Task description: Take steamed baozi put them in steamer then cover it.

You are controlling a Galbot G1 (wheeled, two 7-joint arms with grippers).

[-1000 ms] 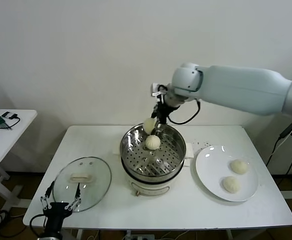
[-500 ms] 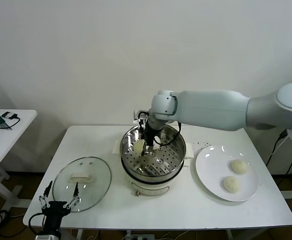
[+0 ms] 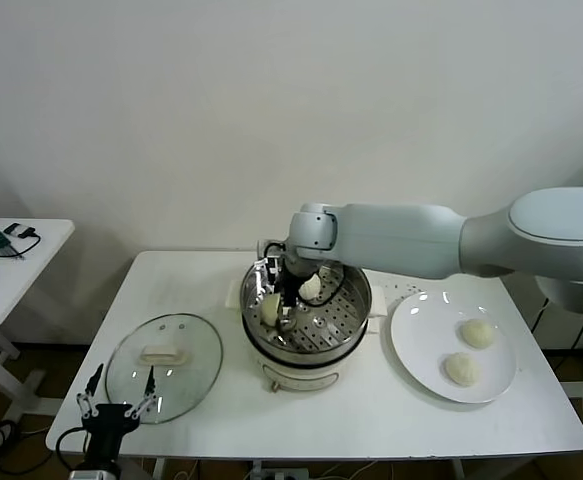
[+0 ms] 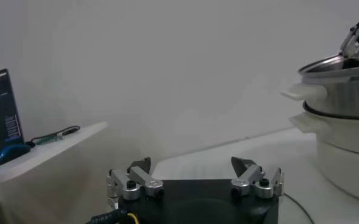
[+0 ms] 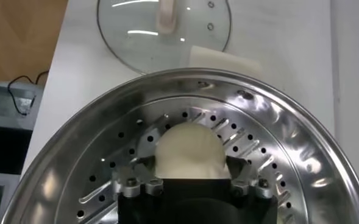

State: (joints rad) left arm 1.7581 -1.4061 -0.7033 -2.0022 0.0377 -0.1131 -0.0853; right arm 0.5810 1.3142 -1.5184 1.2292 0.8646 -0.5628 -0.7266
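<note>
I see my right gripper (image 3: 276,303) inside the steamer (image 3: 349,325), jaws spread on either side of one bun (image 5: 189,152) resting on the perforated floor. A second bun (image 3: 311,287) lies just behind it, and two more (image 3: 477,333) (image 3: 462,369) sit on the plate (image 3: 421,350) well off to its right. My left gripper (image 3: 116,408) hangs released at the table's (image 3: 371,420) near edge, by the single lid (image 3: 164,366).

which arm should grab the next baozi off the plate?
Right. Its gripper is in the steamer, jaws open around a just-placed baozi, and the plate with two baozi lies on the robot's right. The left gripper sits open near the table's front left, by the lid.
</note>
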